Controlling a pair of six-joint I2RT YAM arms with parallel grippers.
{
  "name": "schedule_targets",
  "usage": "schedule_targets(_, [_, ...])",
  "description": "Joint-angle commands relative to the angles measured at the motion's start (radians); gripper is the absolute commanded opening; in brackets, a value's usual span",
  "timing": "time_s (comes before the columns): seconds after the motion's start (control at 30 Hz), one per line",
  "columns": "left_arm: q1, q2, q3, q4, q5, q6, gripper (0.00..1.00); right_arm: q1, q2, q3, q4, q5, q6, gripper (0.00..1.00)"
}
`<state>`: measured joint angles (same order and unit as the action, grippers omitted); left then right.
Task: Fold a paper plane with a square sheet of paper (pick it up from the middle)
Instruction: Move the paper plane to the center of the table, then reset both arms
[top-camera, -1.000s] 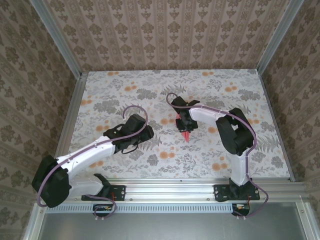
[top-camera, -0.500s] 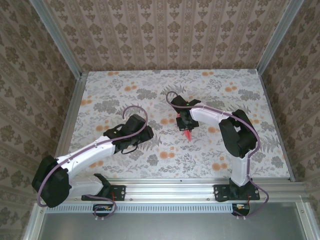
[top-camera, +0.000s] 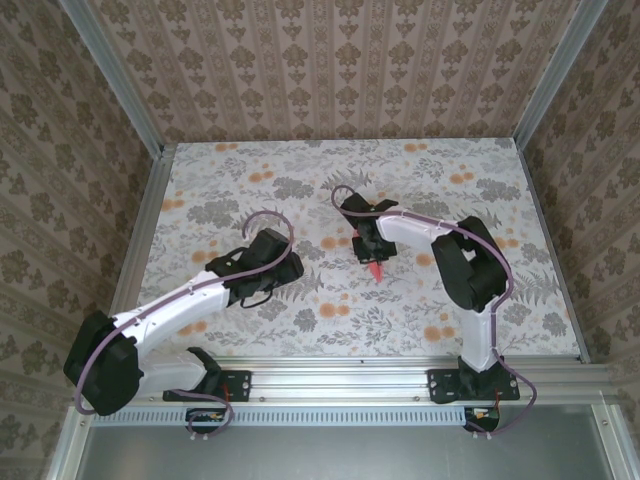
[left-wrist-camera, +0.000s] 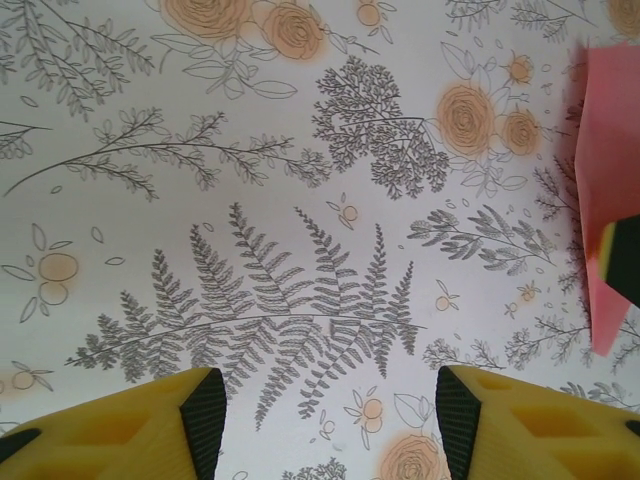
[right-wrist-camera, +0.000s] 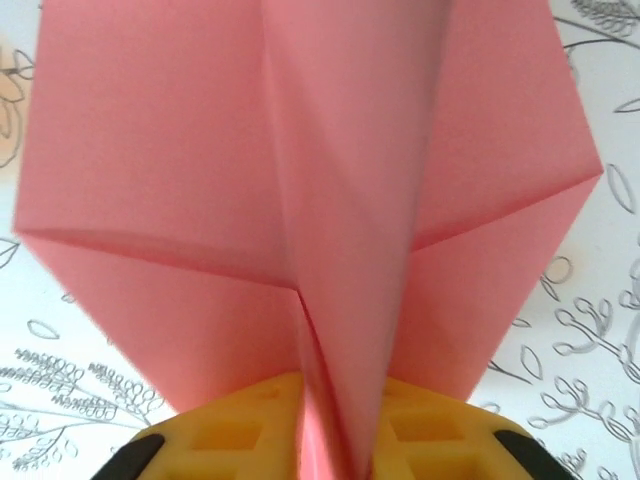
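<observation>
While the right gripper (right-wrist-camera: 335, 430) pinches the paper plane (right-wrist-camera: 200, 180) at its centre crease, the left gripper (left-wrist-camera: 330, 420) hangs left of it, jaws spread wide.

The paper plane (right-wrist-camera: 330, 200) is thin, matt pink paper, smooth between crisp creases. The left gripper (left-wrist-camera: 330, 425) has matt yellow plastic fingers (left-wrist-camera: 130, 430) with black inner faces. The table (top-camera: 250, 190) looks smooth, printed and low-sheen; its near rail (top-camera: 400, 372) is brushed metal.
</observation>
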<state>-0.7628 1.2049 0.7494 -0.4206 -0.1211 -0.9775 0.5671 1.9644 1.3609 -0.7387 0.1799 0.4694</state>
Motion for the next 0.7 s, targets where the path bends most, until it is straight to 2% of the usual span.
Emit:
schedule_targets(0.0, [0.015,0.002,0.047,-0.043,-0.041,0.055,0.62,-0.007,-0.142,0.044,-0.059,0.019,-0.026,0.28])
schedule_targets(0.1, [0.023,-0.008,0.071,-0.101,-0.108,0.092,0.65,-0.008,-0.258,0.039,-0.064,0.056,-0.051,0.39])
schedule_targets(0.2, [0.055,-0.04,0.066,-0.135,-0.185,0.135,0.7,-0.012,-0.395,0.007,-0.034,0.137,-0.081,0.57])
schedule_targets(0.27, [0.095,-0.074,0.053,-0.15,-0.227,0.171,0.75,-0.015,-0.491,-0.037,0.013,0.235,-0.106,0.69])
schedule_targets(0.37, [0.162,-0.14,0.028,-0.167,-0.323,0.244,0.81,-0.041,-0.646,-0.163,0.15,0.407,-0.181,0.85])
schedule_targets(0.47, [0.281,-0.202,-0.01,-0.146,-0.368,0.321,0.89,-0.126,-0.776,-0.337,0.361,0.508,-0.267,0.94])
schedule_targets(0.57, [0.419,-0.236,-0.046,-0.096,-0.393,0.399,0.96,-0.272,-0.848,-0.528,0.579,0.419,-0.366,0.99])
schedule_targets(0.67, [0.518,-0.24,-0.087,-0.008,-0.431,0.501,0.99,-0.396,-0.804,-0.648,0.717,0.361,-0.381,0.98])
